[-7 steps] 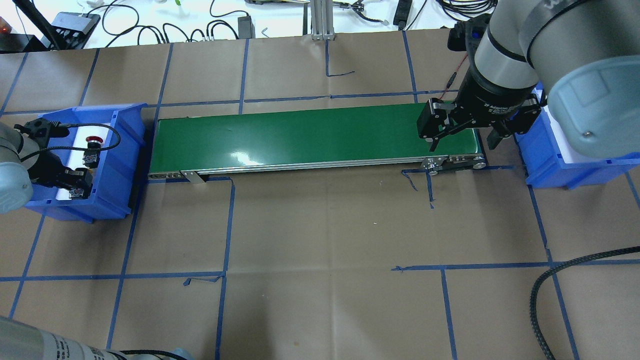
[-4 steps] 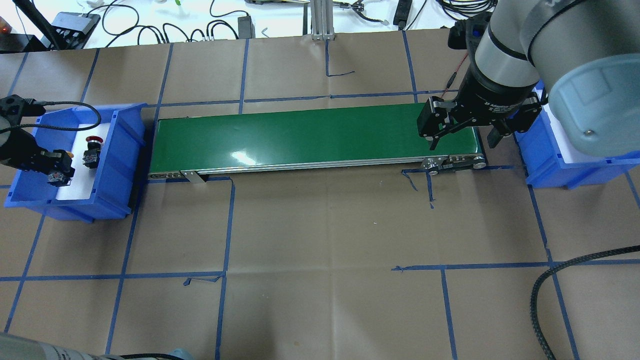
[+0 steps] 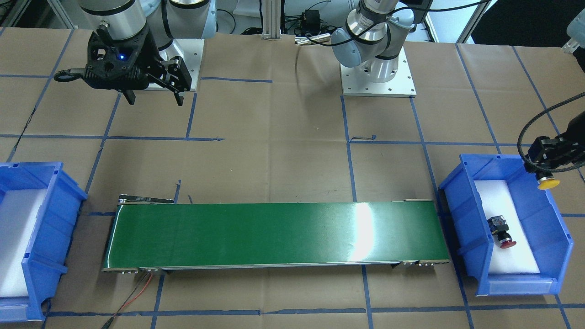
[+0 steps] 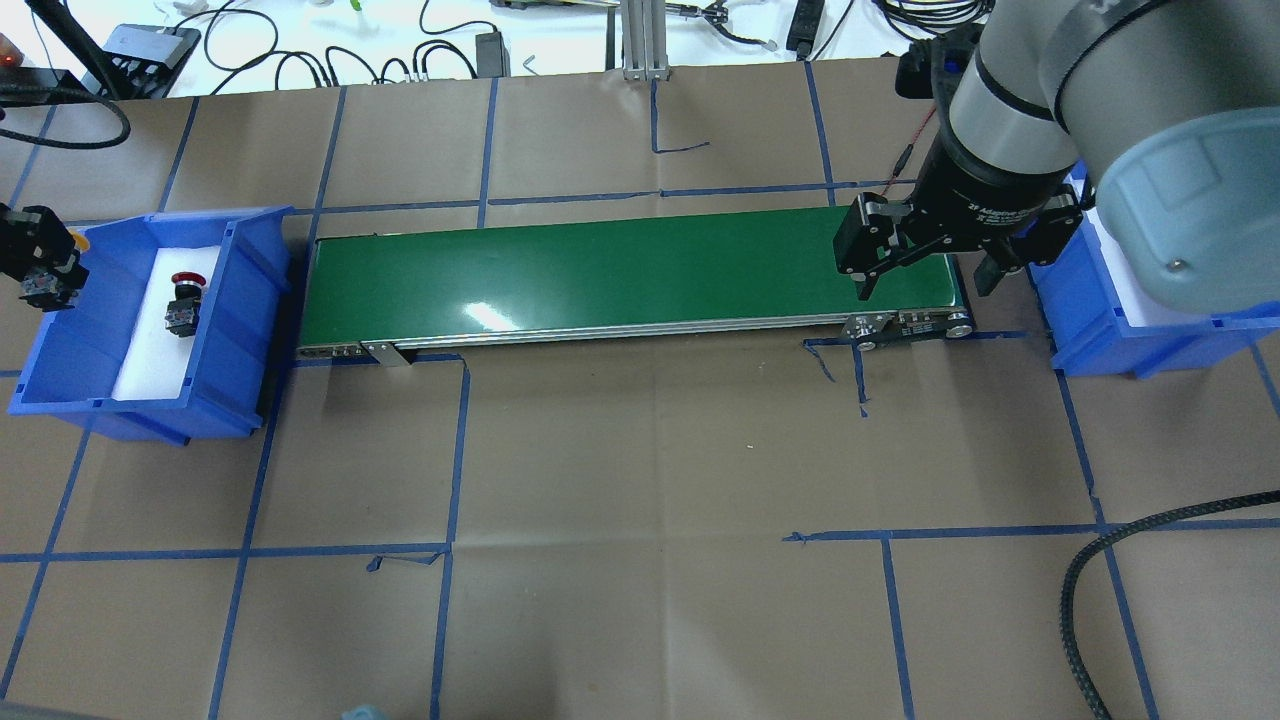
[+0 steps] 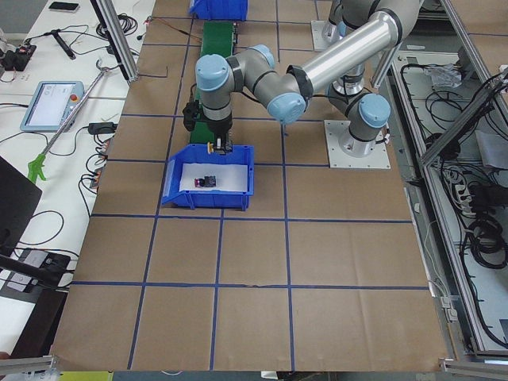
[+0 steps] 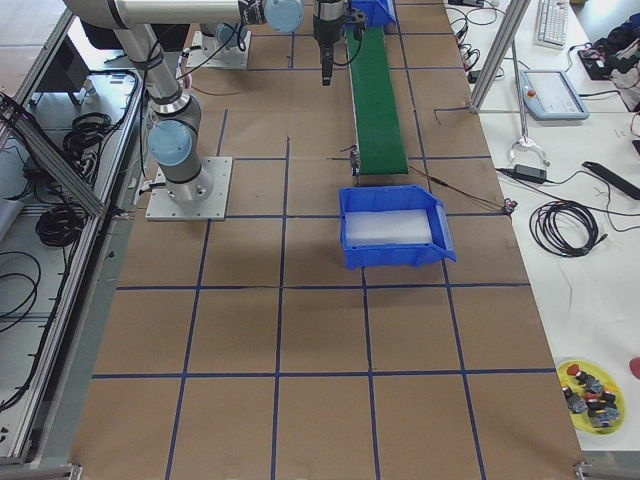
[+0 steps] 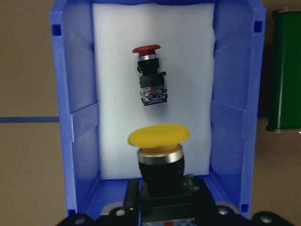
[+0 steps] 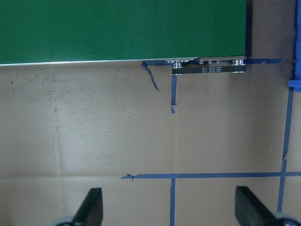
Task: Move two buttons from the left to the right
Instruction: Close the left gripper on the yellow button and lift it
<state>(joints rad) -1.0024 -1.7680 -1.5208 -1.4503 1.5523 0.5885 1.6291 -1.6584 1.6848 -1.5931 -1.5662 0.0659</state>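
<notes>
Yellow mushroom-capped push-button (image 7: 159, 137) clamped by its body in my left gripper (image 4: 45, 283), raised over the blue plastic bin's (image 4: 250, 300) edge; red-capped push-button (image 4: 182, 300) lies inside. Swinging low toward the green conveyor belt (image 4: 620, 270) could clip a wall. My right gripper (image 4: 925, 285) hovers spread wide.

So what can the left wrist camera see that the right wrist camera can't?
Only the left wrist view shows the yellow button, held in the left gripper, and the red button lying on white foam in the blue bin. Only the right wrist view shows the right gripper, open and empty. Both show the green belt and brown paper with blue tape.
</notes>
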